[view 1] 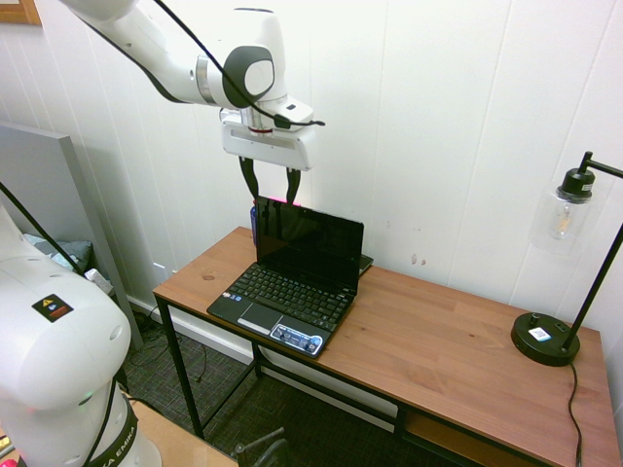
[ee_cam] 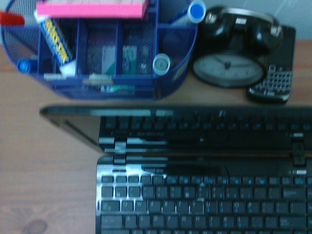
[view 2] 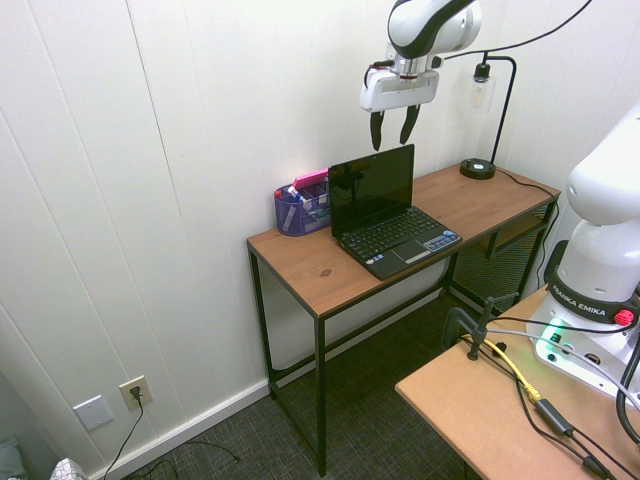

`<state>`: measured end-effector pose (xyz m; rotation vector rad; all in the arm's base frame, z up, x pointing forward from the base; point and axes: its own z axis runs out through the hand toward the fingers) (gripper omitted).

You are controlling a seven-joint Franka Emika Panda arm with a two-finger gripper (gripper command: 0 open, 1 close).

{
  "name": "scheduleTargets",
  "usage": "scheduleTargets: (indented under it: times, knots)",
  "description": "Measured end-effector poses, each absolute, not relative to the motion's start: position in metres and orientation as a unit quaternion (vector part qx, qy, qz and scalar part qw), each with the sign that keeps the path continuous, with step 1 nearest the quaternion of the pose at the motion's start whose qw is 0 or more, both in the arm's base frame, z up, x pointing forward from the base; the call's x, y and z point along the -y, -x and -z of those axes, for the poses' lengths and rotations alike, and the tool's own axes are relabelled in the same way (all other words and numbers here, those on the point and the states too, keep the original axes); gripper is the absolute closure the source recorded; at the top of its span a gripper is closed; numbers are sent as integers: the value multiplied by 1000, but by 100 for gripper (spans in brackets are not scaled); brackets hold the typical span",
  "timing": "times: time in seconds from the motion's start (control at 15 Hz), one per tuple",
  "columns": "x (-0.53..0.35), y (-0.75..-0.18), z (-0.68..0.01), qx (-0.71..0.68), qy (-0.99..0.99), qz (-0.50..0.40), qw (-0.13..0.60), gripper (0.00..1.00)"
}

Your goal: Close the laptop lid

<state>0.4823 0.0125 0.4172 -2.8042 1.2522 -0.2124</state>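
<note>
The laptop lid [view 1: 310,243] is up at roughly a right angle on the little black netbook [view 1: 292,292], sitting at the wall end of the wooden desk [view 1: 438,341]. The claw [view 1: 267,185] hangs just above the lid's top edge, fingers parted, nothing in it — so I'd say we're in the approach step. Next move probably needs it to get behind that top edge and push forward and down. Behind the lid: a blue mesh organizer [ee_cam: 97,48], an alarm clock [ee_cam: 234,63], a phone [ee_cam: 273,83].
</note>
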Motion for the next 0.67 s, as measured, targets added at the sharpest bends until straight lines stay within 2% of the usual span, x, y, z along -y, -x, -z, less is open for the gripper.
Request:
scheduleTargets:
  times: [0.33,0.4,0.67]
  knots:
    - [-13,-552,-402,-423,900,99,36,0]
    - [-16,-561,-397,-428,897,102,38,100]
    - [-23,-581,-367,-445,889,104,35,100]
